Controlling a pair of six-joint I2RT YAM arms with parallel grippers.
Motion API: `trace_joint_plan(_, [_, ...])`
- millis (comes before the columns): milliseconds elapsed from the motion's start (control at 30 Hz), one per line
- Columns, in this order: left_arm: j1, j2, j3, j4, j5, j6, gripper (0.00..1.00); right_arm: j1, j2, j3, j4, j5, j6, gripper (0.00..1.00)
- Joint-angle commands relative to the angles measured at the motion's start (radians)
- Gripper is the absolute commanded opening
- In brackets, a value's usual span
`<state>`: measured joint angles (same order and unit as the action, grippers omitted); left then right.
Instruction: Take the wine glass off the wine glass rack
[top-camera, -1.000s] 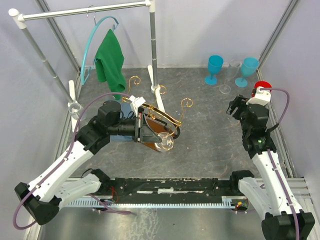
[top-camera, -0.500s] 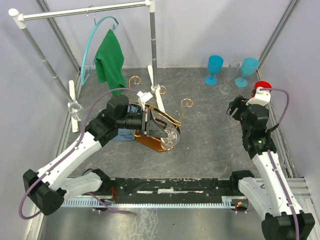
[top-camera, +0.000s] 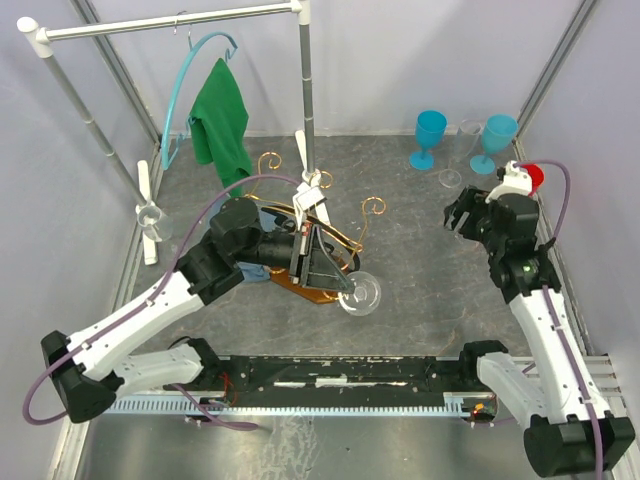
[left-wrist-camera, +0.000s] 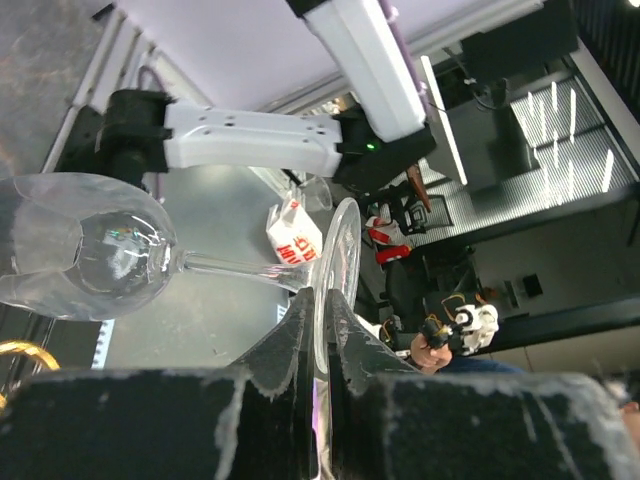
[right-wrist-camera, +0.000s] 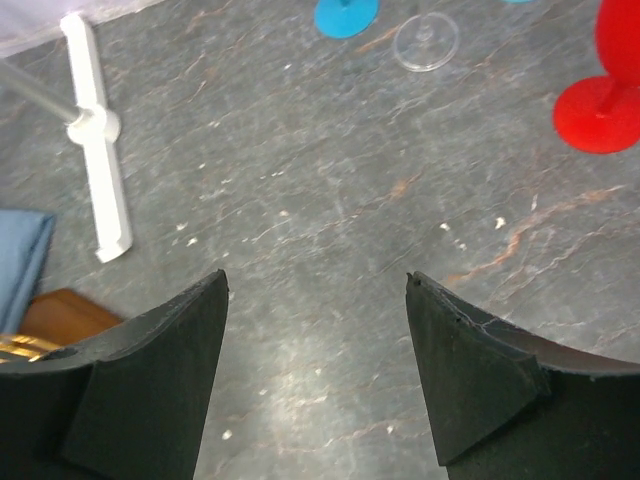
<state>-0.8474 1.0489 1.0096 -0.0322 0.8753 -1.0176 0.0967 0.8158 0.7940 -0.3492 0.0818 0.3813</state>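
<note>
The left gripper (left-wrist-camera: 320, 305) is pressed shut on the flat foot of the wine glass (left-wrist-camera: 85, 245), pinching it edge-on between both fingers. The glass hangs upside down, its stem running down from the fingertips and its bowl below them. From above, that bowl hangs just past the near-right edge of the wine glass rack (top-camera: 343, 238), whose gold wires and brown base sit right beside and under this gripper. Whether the stem is free of the wires cannot be told.

A blue cloth (right-wrist-camera: 20, 265) lies against the rack's base. The clothes rail (top-camera: 305, 90) stands just beyond the rack, with a green cloth (top-camera: 222, 115) and a teal hanger (top-camera: 190, 80) hanging farther off.

The right gripper (right-wrist-camera: 315, 285) hangs spread wide, holding nothing, over the grey, stone-patterned table (right-wrist-camera: 300, 150). Ahead of it stand a blue goblet (top-camera: 430, 135), a second blue goblet (top-camera: 497, 140), a clear glass (right-wrist-camera: 425, 40) and a red foot (right-wrist-camera: 600, 115) cut off by the frame. Pale walls close in the table.
</note>
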Motion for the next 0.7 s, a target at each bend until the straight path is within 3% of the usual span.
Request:
trace_joint_plan(0, [-0.011,-0.062,0.091,0.211,0.071,-0.029,0.03,0.005,0.053,0.251,-0.269,-0.146,0.081,0.81])
trace_joint_plan(300, [-0.025,-0.148,0.149,0.306,0.121,0.222,0.03,0.005,-0.024,0.473,-0.516,-0.110,0.075,0.88])
trace_joint_plan(367, [-0.026,-0.169,0.171,0.227,0.104,0.345,0.03,0.005,-0.009,0.508,-0.539,-0.172,0.104,0.91])
trace_joint_plan(467, [-0.025,-0.219,0.208,0.019,-0.036,0.631,0.03,0.004,0.031,0.542,-0.526,-0.326,0.211,0.96])
trace_joint_plan(567, [-0.025,-0.275,0.184,-0.040,-0.155,0.817,0.03,0.005,0.072,0.452,-0.265,-0.678,0.462,1.00])
trace_joint_plan(667, [-0.026,-0.300,0.170,-0.085,-0.219,0.959,0.03,0.005,0.119,0.228,0.274,-0.881,0.912,0.99])
